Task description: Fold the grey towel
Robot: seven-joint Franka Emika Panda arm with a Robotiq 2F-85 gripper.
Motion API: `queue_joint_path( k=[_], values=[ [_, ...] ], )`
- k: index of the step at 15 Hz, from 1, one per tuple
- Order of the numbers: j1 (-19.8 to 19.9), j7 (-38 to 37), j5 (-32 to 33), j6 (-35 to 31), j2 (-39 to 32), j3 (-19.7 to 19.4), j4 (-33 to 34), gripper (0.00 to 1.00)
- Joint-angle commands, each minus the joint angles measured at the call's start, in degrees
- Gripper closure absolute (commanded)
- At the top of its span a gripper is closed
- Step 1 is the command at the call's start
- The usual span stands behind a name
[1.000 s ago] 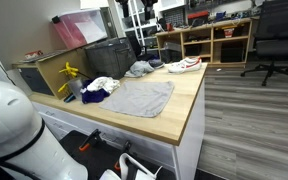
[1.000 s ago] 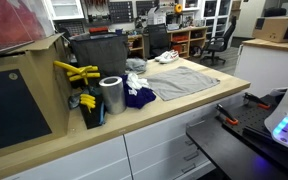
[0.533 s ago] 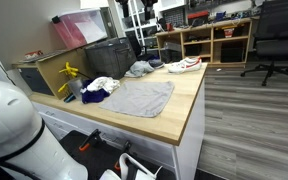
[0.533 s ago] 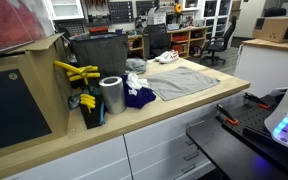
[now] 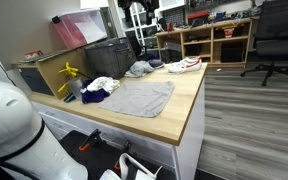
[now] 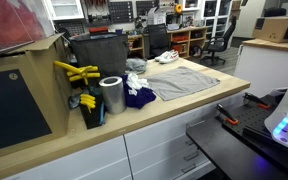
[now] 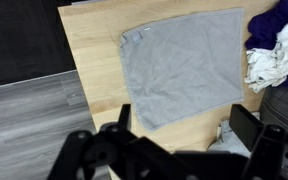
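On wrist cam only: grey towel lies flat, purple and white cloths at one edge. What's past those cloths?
Observer: An upright metal cylinder stands just beyond the purple cloth, outside your frame.
Operator: Anything else on that side?
Observer: Yellow items sit behind the cylinder, beside a cardboard box, well apart from the grey towel.
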State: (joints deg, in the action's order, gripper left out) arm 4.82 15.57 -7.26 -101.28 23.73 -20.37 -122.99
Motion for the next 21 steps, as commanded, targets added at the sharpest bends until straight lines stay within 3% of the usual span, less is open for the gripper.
queue_joint_path(
  k=[1,10,17,19,20,21],
  values=[
    [1.4,-0.3,-1.7,-2.9,-4.7,1.7,0.7,0.0],
    [2.9,-1.8,-1.1,-18.1,-16.4,3.8,0.9,0.0],
    [3.8,-2.9,-0.1,-21.4,-29.1,6.4,5.5,0.0],
    [3.9,-3.6,0.4,-19.1,-30.1,7.6,7.3,0.0],
    [4.5,-2.3,-0.2,-21.5,-28.8,7.6,4.2,0.0],
    [4.5,-2.6,-0.1,-21.4,-29.7,8.0,5.1,0.0]
  ],
)
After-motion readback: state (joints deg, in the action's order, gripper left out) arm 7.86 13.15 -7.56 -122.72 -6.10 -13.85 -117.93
